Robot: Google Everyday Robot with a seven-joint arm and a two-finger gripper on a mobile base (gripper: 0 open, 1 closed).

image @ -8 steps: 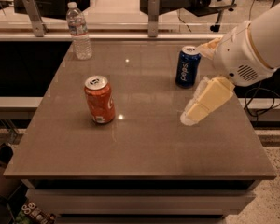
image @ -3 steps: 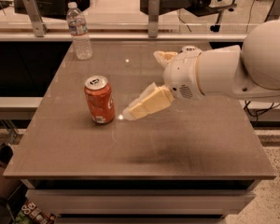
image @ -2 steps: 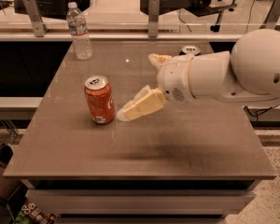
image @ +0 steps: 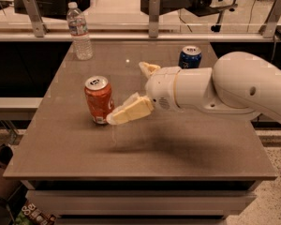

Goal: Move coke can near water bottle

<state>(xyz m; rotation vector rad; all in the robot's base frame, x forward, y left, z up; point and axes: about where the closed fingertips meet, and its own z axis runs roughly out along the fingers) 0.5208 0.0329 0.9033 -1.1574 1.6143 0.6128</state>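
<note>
The coke can, orange-red with a silver top, stands upright on the left half of the brown table. The water bottle, clear with a white cap, stands at the table's far left corner, well behind the can. My gripper is just to the right of the coke can, above the table, with its cream fingers spread open. The near finger reaches to the can's lower right side; whether it touches, I cannot tell. The far finger sits behind and to the right. Nothing is held.
A blue Pepsi can stands at the back right, behind my white arm. A rail with metal posts runs along the table's far edge. The floor drops away on the left and right sides.
My gripper has moved left across the table from near the Pepsi can to right beside the coke can. The cans and the bottle have not moved.
</note>
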